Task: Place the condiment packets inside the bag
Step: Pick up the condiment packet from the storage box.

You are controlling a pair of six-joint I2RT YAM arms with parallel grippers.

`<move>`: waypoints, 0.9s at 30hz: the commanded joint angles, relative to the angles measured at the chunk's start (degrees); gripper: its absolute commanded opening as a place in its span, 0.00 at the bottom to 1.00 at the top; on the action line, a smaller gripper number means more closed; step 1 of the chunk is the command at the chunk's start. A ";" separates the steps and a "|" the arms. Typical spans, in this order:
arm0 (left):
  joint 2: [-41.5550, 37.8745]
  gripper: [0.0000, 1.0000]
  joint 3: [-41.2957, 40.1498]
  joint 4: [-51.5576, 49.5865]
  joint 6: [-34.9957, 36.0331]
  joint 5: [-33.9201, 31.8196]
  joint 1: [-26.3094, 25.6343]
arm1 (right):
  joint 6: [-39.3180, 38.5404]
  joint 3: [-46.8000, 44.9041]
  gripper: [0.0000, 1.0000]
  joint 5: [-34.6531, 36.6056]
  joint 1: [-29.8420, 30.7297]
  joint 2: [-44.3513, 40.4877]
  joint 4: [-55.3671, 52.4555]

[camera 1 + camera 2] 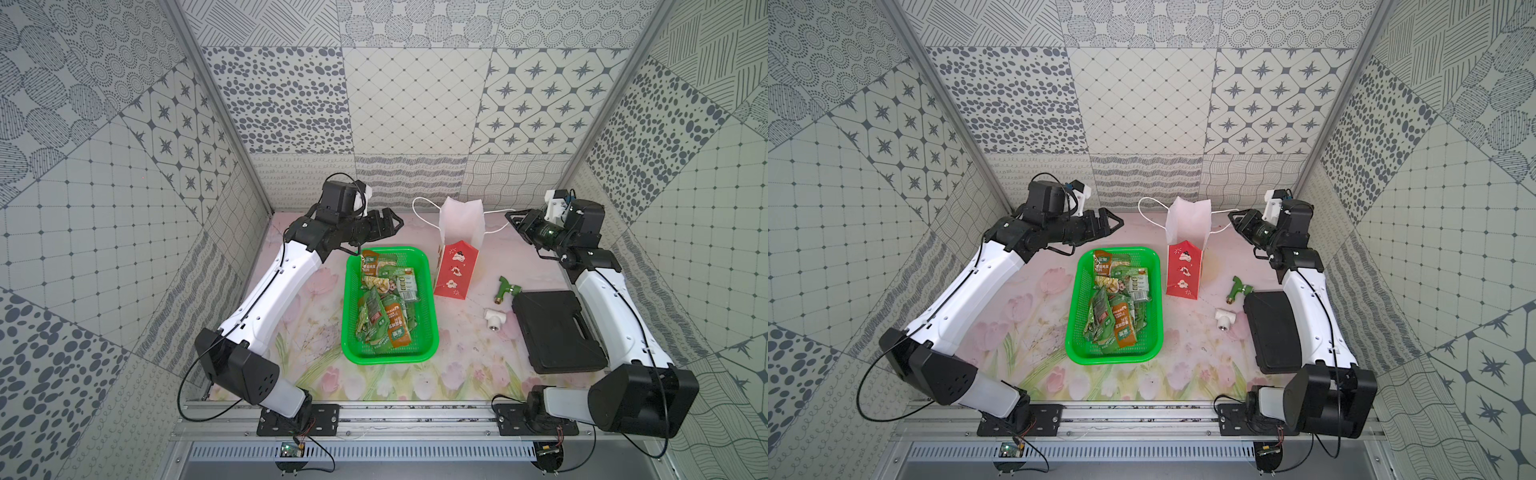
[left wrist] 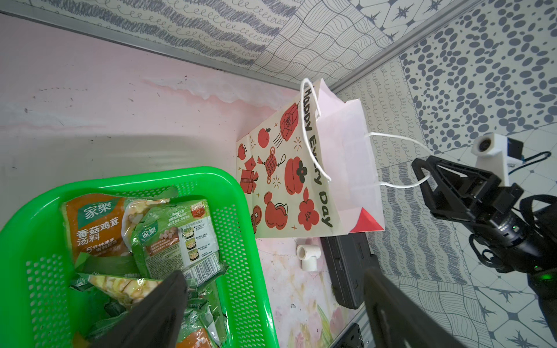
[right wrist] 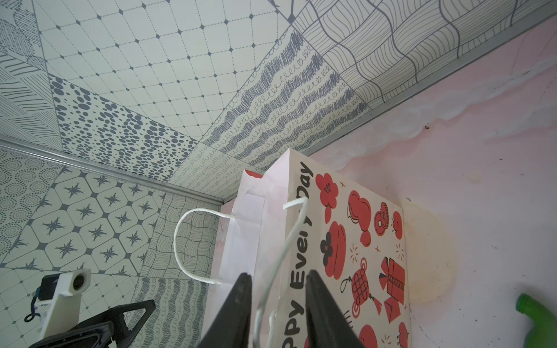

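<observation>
We observe a floral pink tabletop (image 1: 316, 295) within patterned walls (image 1: 415, 104); left gripper (image 1: 395, 221) spread wide, right gripper (image 3: 278, 280) parted around the bag (image 1: 451, 270) cord (image 3: 280, 250).

Green perforated basket (image 1: 390, 358) at the middle of the floral-print counter (image 1: 469, 353), black plastic case (image 1: 557, 328) flat near the right edge, green-handled brass tap fitting (image 1: 505, 289) and white pipe tee (image 1: 495, 318) just beside it

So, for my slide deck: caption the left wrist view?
Open left gripper by the green basket of condiment packets; paper bag upright beyond.
</observation>
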 commanded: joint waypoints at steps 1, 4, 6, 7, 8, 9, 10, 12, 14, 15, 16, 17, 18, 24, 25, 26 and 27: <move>-8.51 0.96 -10.81 3.16 -1.45 -4.45 0.24 | 0.35 -1.72 0.33 -0.38 -0.23 -1.47 2.40; -12.82 0.98 -18.31 4.25 -2.73 -6.60 0.19 | -0.06 -3.24 0.32 0.08 -0.23 -1.73 2.41; -14.58 0.99 -22.45 4.17 -3.60 -8.02 0.18 | -0.10 -3.96 0.31 0.07 -0.19 -1.85 2.41; -15.02 0.99 -23.92 4.20 -4.00 -8.19 0.25 | -0.14 -4.23 0.31 -0.02 -0.24 -1.94 2.40; -15.54 0.99 -25.48 4.14 -4.33 -8.40 0.19 | -0.22 -4.47 0.30 -0.02 -0.16 -2.14 2.48; -15.95 0.99 -26.93 4.10 -4.57 -8.55 0.18 | -0.30 -4.78 0.30 0.13 -0.23 -2.15 2.55; -16.28 0.99 -28.01 4.01 -4.62 -8.92 0.09 | -0.43 -4.94 0.30 0.14 -0.20 -2.39 2.49; -16.86 0.98 -29.87 2.98 -4.53 -10.67 -0.36 | -0.53 -5.49 0.30 0.19 -0.19 -2.89 2.49; -17.13 0.97 -31.10 1.68 -4.26 -13.15 -0.97 | -0.61 -6.16 0.30 0.35 -0.24 -3.43 2.92; -17.20 0.95 -31.55 0.88 -4.10 -14.72 -1.33 | -0.57 -6.61 0.30 0.35 -0.24 -3.61 3.14; -17.11 0.94 -31.95 0.10 -3.89 -16.30 -1.66 | -0.63 -6.81 0.30 0.33 -0.27 -3.68 3.19; -17.09 0.92 -32.15 -0.51 -3.87 -17.31 -1.83 | -0.64 -6.92 0.30 0.28 -0.23 -3.58 3.23; -16.78 0.89 -32.41 -1.28 -3.91 -18.30 -2.21 | -0.72 -7.06 0.30 0.16 -0.22 -3.48 3.31; -15.08 0.76 -33.39 -3.77 -4.51 -23.43 -6.18 | -0.40 -7.67 0.30 -0.20 -0.24 -3.22 4.20; -14.47 0.73 -33.32 -4.23 -4.66 -24.47 -6.89 | -0.31 -7.72 0.30 -0.29 -0.23 -3.19 4.30; -14.02 0.71 -33.12 -4.59 -4.90 -25.53 -7.34 | -0.29 -7.70 0.30 -0.38 -0.26 -3.18 4.33; -13.54 0.68 -33.08 -4.93 -5.12 -26.62 -7.77 | -0.25 -7.80 0.30 -0.38 -0.23 -3.13 4.43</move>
